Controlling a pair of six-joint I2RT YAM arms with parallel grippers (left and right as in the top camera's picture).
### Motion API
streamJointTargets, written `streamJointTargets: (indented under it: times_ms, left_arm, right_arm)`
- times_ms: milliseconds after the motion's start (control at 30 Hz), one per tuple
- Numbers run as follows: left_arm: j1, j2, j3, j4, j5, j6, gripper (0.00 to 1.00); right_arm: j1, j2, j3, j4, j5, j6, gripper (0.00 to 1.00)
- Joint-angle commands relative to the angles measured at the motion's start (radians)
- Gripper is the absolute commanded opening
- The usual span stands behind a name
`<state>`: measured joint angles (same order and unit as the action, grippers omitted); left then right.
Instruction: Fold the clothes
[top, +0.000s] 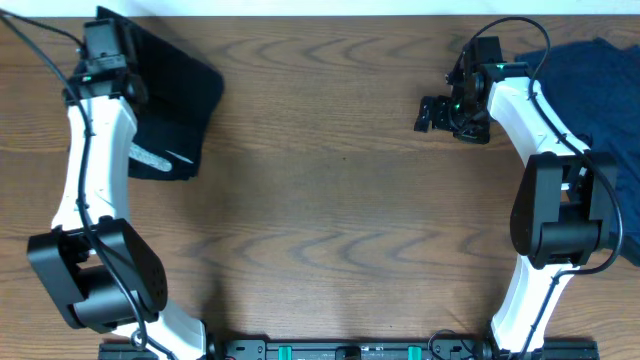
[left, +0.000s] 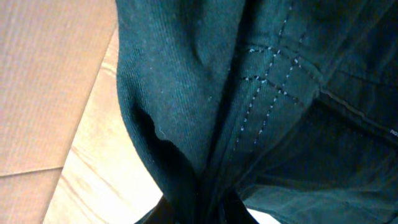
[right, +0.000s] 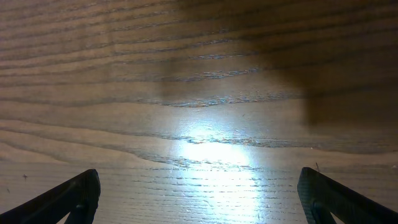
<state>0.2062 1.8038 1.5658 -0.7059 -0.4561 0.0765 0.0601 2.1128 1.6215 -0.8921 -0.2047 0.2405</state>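
Observation:
Of the clothes, a black garment (top: 175, 95) hangs from my left gripper at the table's far left, a pale grey-white strip (top: 160, 157) showing near its front edge. My left gripper (top: 105, 35) holds it up. In the left wrist view it is shut (left: 202, 214) on a bunched fold of the dark stitched fabric (left: 205, 93). A navy blue garment (top: 590, 90) lies crumpled at the far right, partly under the right arm. My right gripper (top: 430, 112) hovers left of it over bare wood, open, its fingertips (right: 81, 193) wide apart with nothing between them.
The wooden table (top: 330, 220) spans the view. The two arm bases stand at the front left (top: 100, 280) and front right (top: 555, 225). A pale surface (left: 43, 81) shows beyond the table edge in the left wrist view.

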Motion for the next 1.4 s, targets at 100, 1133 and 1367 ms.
streamJointTargets:
  times_ms: [100,1133,1367]
  left_arm:
    - [0.03,-0.038,0.035,0.025,-0.027,0.005,0.06]
    - [0.158,0.068,-0.008,0.141,0.0,-0.116,0.06]
    - [0.183,0.118,-0.008,0.152,-0.001,-0.116,0.14]
  right_arm:
    - [0.006,-0.024,0.013,0.002,0.006,-0.01,0.99]
    - [0.006,-0.024,0.013,0.002,0.006,-0.01,0.99]
    - [0.006,-0.024,0.013,0.002,0.006,-0.01,0.99]
